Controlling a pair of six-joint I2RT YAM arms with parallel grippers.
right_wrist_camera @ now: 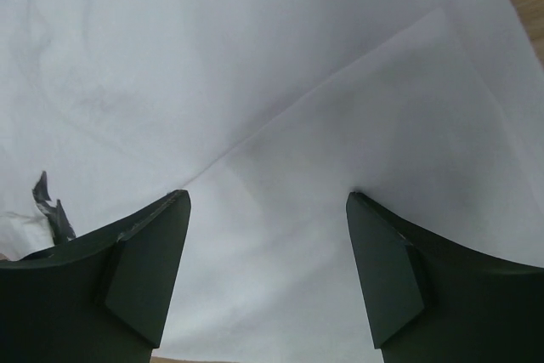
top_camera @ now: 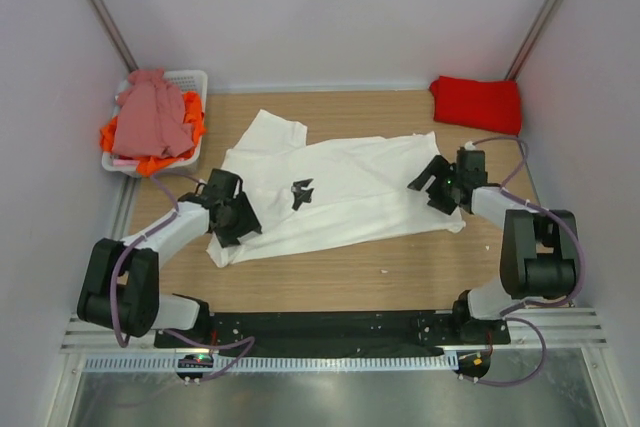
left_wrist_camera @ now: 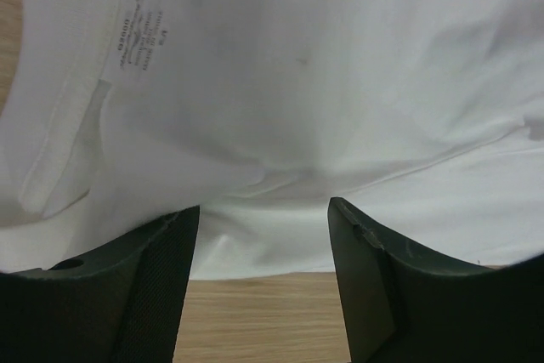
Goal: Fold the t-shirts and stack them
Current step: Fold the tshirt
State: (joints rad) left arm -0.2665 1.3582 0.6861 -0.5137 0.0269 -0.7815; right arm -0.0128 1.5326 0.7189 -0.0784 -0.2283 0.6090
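A large white t-shirt point(top_camera: 340, 187) lies spread across the middle of the table, its small black print point(top_camera: 301, 193) facing up. My left gripper point(top_camera: 232, 209) stands open at the shirt's near-left edge. In the left wrist view the collar label point(left_wrist_camera: 140, 40) shows beyond the gripper point(left_wrist_camera: 263, 210), with bare wood between the fingers. My right gripper point(top_camera: 432, 179) is open over the shirt's right end. In the right wrist view that gripper point(right_wrist_camera: 268, 197) has its tips down on the white cloth point(right_wrist_camera: 280, 82). A folded red t-shirt point(top_camera: 477, 104) lies at the back right.
A white slotted basket point(top_camera: 196, 79) at the back left holds a dusty pink shirt point(top_camera: 150, 115) on top of an orange one point(top_camera: 152, 162). Walls close in on both sides and the back. Bare wooden table point(top_camera: 400, 272) shows in front of the white shirt.
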